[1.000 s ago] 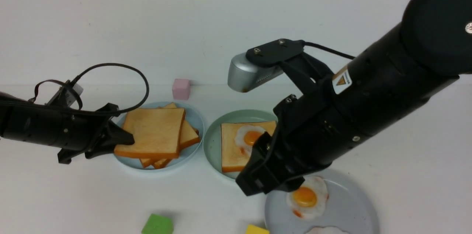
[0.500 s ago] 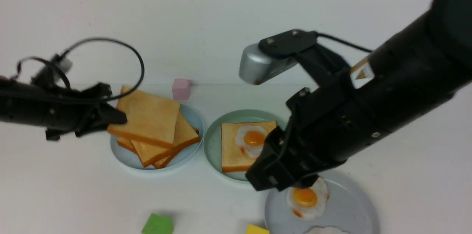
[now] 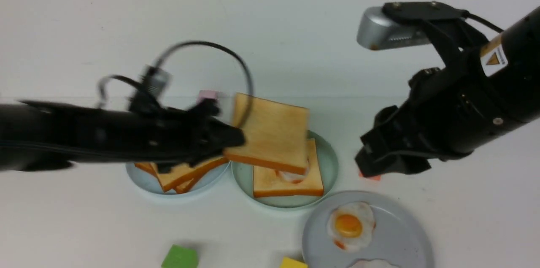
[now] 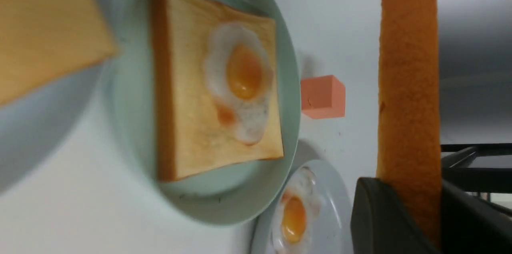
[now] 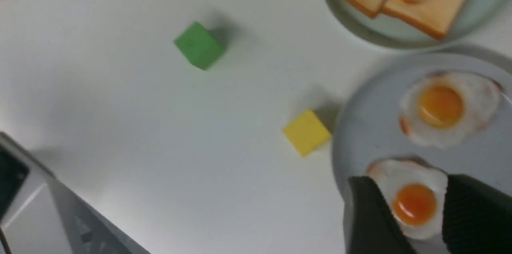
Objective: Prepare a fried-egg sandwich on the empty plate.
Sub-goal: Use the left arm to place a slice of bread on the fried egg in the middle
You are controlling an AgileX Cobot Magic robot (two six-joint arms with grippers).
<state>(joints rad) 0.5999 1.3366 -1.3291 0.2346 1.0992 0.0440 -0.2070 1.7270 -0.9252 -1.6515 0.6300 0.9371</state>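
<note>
Nearly assembled: fried-egg sandwich awaits its top slice

On the mint-green plate (image 3: 331, 162), near the centre of the front view, lies the bottom toast slice (image 3: 263, 185), with a fried egg (image 4: 244, 78) on it. That much of the sandwich is done. What is left, it seems, is to lower the top toast slice (image 3: 270, 133), set it over the egg and let go. It hangs above the plate, tilted, a little toward eleven o'clock of the plate's centre, partly hiding the egg.

The left gripper (image 3: 236, 141) grasps this slice by its edge. Its arm reaches in from nine o'clock, nearly level, crossing over the pale blue plate (image 3: 147, 181) of spare toast. The right gripper (image 5: 400, 210) holds nothing, its fingers parted; its arm comes in from two o'clock, and the gripper hangs to the three o'clock side of the mint-green plate, apart from it. The grey plate (image 3: 405, 234) with more eggs sits toward five o'clock.
</note>
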